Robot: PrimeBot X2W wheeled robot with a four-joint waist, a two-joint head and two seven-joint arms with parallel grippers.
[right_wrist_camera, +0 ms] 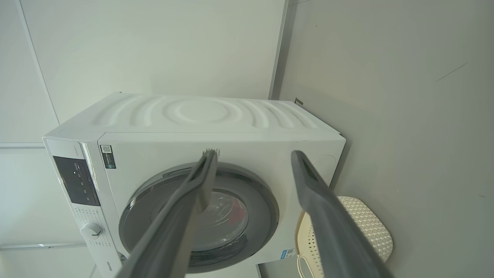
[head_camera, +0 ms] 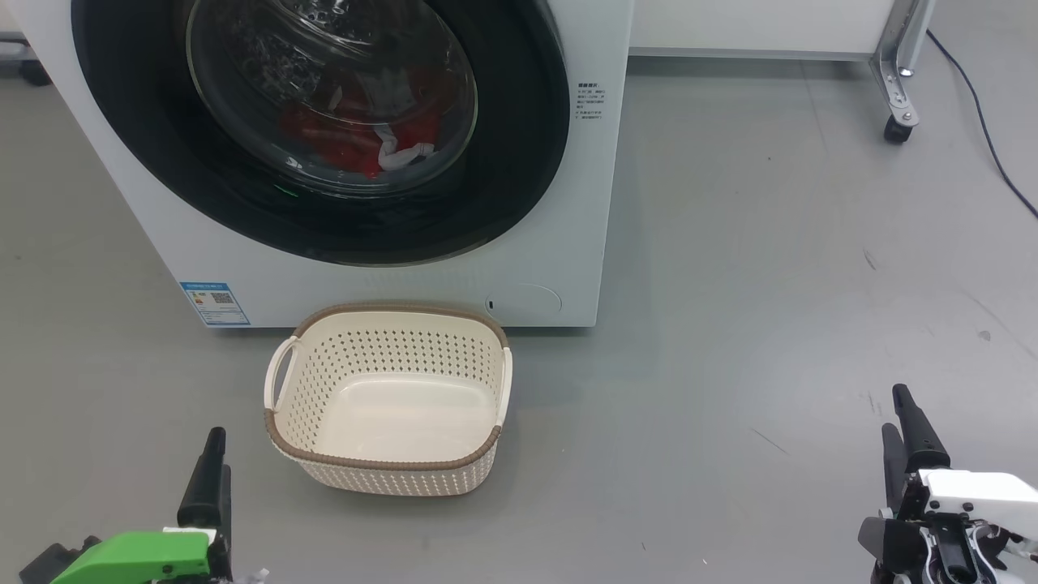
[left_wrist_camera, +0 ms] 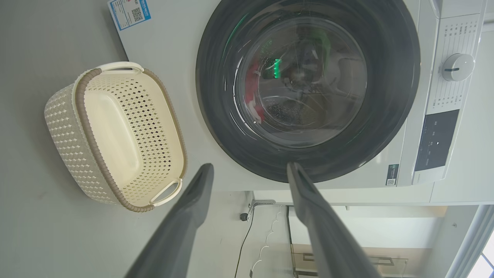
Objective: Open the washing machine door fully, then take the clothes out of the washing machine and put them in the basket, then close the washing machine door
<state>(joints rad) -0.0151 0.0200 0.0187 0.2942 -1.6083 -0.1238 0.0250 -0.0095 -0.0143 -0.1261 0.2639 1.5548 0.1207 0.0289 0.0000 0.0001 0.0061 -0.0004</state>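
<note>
Washing machine door (head_camera: 503, 162) shut, red clothes (head_camera: 340, 134) behind its glass. Left gripper (left_wrist_camera: 250, 165), jaws spread and empty, faces the door and stands nearer; right gripper (right_wrist_camera: 252, 152), jaws likewise spread, stands well off to the side.

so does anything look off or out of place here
Nothing stands out: the washing machine door is shut, the clothes lie inside behind its glass, and the basket stands upright and empty in front.
</note>
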